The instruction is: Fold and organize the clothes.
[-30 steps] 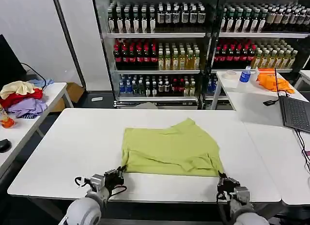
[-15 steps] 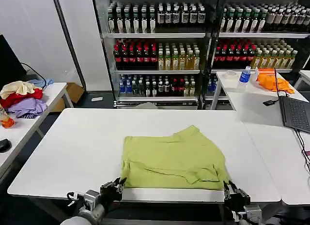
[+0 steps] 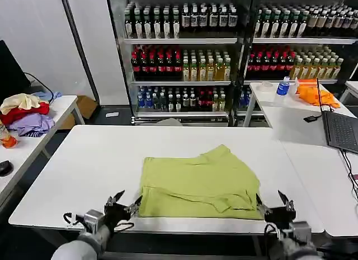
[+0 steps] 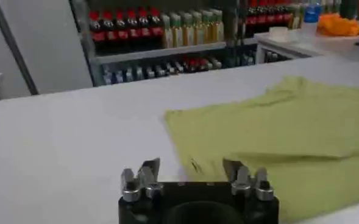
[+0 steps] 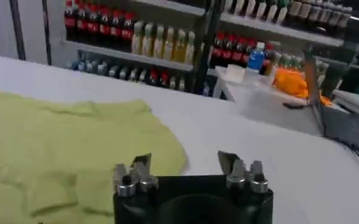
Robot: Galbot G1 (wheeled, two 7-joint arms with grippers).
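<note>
Change since earlier: both grippers have let go of the shirt's near corners and now sit just off them with fingers parted; the shirt has been drawn toward the near table edge.
Shirt: one lime T-shirt lies on the white table, near the front edge, roughly centred between the arms.
Progress: it looks partly folded into a broad rectangle, with a doubled band along its near hem; the far edge is uneven. Further folds and stacking seem left to do.
Left gripper: fingers spread, holding nothing, just beside the shirt's near left corner; contact unclear.
Right gripper: fingers spread, empty, just beside the near right corner.
Elsewhere: other clothes are heaped on a side table at left.
</note>
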